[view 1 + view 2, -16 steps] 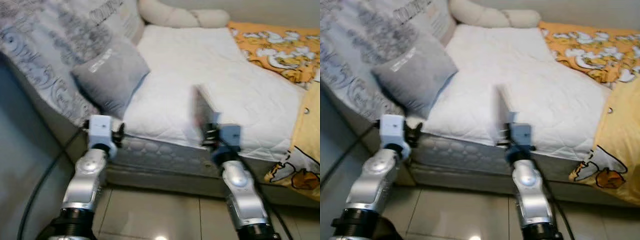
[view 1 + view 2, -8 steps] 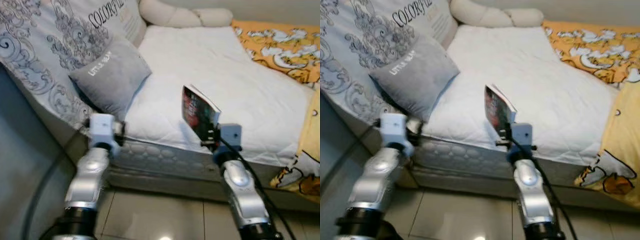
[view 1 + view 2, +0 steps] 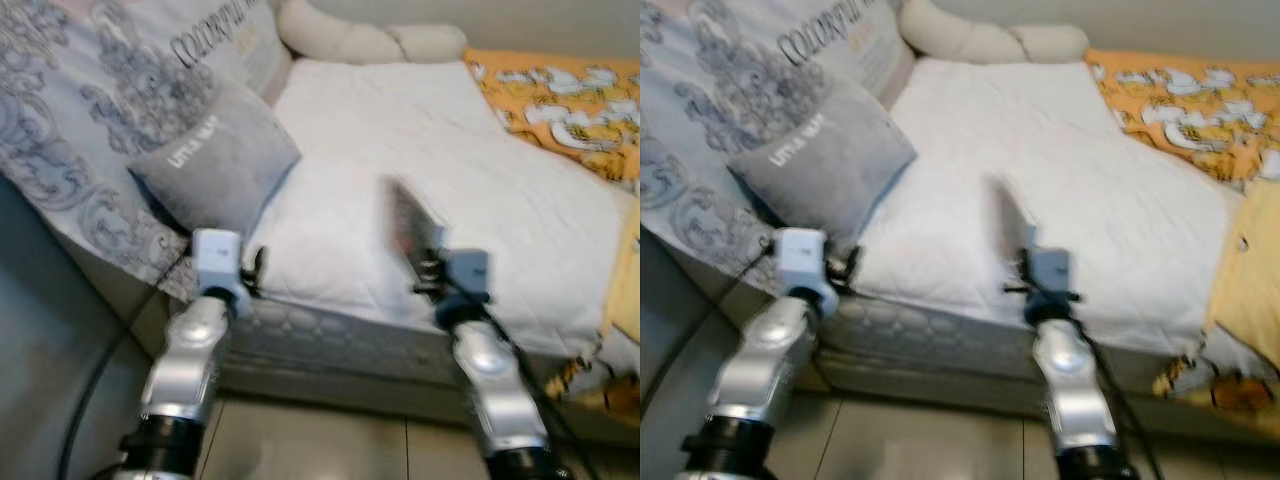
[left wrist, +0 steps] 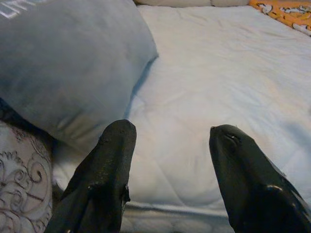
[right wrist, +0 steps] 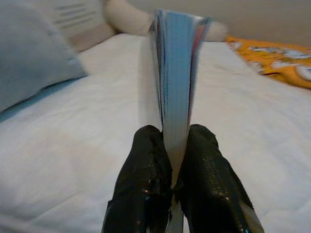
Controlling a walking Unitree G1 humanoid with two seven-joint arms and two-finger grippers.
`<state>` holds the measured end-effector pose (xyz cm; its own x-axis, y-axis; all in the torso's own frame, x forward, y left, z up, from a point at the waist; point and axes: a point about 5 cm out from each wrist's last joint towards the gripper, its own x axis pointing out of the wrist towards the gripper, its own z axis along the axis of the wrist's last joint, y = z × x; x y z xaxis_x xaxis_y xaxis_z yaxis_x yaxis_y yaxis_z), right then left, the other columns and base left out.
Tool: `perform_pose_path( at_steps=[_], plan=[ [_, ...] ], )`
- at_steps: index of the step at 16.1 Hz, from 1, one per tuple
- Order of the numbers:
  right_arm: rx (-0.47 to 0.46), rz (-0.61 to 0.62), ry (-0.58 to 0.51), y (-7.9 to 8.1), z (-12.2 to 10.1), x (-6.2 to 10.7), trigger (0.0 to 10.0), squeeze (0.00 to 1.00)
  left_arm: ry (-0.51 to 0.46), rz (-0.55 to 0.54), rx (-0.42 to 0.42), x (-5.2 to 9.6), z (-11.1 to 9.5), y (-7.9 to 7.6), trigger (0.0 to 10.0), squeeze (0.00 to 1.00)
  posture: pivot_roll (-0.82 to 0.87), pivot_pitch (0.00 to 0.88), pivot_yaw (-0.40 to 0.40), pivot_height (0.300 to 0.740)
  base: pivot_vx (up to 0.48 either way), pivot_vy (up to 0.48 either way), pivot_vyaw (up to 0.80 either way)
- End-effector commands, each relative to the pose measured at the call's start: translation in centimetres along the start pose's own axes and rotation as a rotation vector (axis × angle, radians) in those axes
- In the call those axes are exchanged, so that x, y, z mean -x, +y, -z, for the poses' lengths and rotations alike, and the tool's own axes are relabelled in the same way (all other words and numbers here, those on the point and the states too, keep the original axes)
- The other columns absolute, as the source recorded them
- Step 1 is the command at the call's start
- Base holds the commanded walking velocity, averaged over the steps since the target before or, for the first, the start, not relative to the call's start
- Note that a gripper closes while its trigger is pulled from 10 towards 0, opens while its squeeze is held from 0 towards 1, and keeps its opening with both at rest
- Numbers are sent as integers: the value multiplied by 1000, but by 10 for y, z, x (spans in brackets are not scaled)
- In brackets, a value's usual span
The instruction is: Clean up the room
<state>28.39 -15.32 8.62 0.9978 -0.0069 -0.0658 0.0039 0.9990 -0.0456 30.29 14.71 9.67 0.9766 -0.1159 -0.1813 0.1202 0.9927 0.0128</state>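
My right gripper [image 5: 171, 145] is shut on a thin book [image 5: 176, 73], which stands upright on its edge between the fingers. In the eye views the book [image 3: 410, 225] is blurred and held over the near edge of the white mattress [image 3: 420, 150]. At the mattress corner my left gripper [image 4: 170, 141] is open, with nothing between its fingers, just below a grey cushion [image 3: 215, 165]. The same cushion [image 4: 63, 63] lies close ahead of the left fingers.
A large patterned pillow [image 3: 90, 100] leans along the bed's left side. A cream bolster [image 3: 365, 42] lies at the head. An orange cartoon blanket [image 3: 565, 100] covers the right side and hangs over the edge. Tiled floor [image 3: 320, 450] lies below the arms.
The view has shifted and blurred, so the camera is moving. The book stays clamped in my right gripper and now looks edge-on. The left gripper stays open near the cushion.
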Motion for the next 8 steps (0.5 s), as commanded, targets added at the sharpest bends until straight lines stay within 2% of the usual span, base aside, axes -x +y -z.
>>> perform_pose_path(
  at_steps=[1,8],
  plan=[
    [-9,-28,-68,10,-16,-4,10000,0,-5,-32,-10,-1,-4,12,10000,0,-24,0,9,740,386,0,0],
    [-9,-21,-75,10,-17,-4,10000,0,-7,-30,-10,-3,-6,13,10000,0,-25,0,12,740,388,0,0]
  ],
)
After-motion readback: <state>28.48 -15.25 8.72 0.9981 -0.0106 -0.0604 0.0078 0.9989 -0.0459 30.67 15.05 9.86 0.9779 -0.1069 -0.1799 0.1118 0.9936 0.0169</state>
